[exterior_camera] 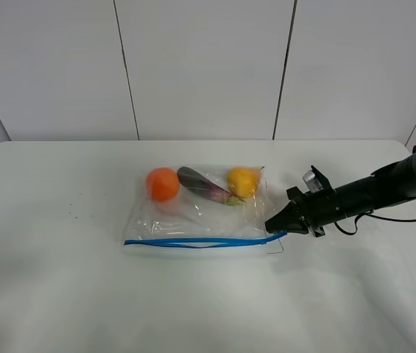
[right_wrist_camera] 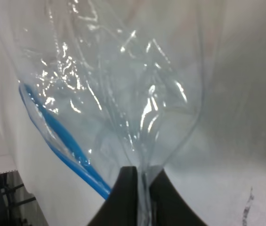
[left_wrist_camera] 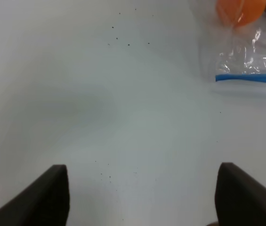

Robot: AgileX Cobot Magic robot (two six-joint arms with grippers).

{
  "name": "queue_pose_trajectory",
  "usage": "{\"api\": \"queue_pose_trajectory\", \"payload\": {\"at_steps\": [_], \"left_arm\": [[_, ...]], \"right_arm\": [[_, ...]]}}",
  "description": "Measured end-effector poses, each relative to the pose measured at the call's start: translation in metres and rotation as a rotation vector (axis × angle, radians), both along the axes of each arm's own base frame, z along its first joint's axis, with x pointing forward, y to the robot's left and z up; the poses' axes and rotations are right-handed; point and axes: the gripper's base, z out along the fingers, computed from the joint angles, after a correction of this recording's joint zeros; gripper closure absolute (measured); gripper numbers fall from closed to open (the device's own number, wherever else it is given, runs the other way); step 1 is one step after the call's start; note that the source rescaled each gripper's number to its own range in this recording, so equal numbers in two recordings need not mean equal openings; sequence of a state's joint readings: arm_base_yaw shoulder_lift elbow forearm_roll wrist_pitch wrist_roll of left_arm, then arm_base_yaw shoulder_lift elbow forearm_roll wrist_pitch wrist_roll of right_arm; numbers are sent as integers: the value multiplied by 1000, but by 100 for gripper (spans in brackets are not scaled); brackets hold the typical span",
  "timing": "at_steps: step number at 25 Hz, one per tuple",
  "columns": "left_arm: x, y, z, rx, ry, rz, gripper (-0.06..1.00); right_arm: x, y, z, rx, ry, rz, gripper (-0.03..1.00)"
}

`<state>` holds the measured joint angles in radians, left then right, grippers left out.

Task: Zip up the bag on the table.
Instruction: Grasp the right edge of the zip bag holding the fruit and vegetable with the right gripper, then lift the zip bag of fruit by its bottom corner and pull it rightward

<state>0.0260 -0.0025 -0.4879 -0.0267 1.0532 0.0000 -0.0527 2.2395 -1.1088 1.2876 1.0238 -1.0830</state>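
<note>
**Right gripper pins the corner, left gripper waits wide open**

The bag [exterior_camera: 200, 213] lies flat in the middle of the table [exterior_camera: 60, 279], with its blue zipper strip [exterior_camera: 193, 242] along the near edge. The two tracks bow apart, so it isn't sealed. The right gripper [right_wrist_camera: 142, 175] has its fingers pinched tight on clear plastic at the strip's right end. I'd judge that's an anchor, keeping the edge taut for a pull. The orange [exterior_camera: 163, 183], eggplant [exterior_camera: 204, 185] and lemon [exterior_camera: 242, 182] sit at the far side, clear of the seal. The left gripper [left_wrist_camera: 142, 193] hovers over bare table near the strip's other end, fingers spread wide, holding nothing.
</note>
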Motion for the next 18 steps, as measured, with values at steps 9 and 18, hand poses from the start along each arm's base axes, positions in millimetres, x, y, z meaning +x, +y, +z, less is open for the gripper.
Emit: {"api": "queue_pose_trajectory", "payload": {"at_steps": [9, 18], "left_arm": [[0, 0, 0, 0, 0, 0, -2], [0, 0, 0, 0, 0, 0, -2]], "right_arm": [[-1, 4, 6, 81, 18, 3, 97], [2, 9, 18, 236, 83, -70, 97]]}}
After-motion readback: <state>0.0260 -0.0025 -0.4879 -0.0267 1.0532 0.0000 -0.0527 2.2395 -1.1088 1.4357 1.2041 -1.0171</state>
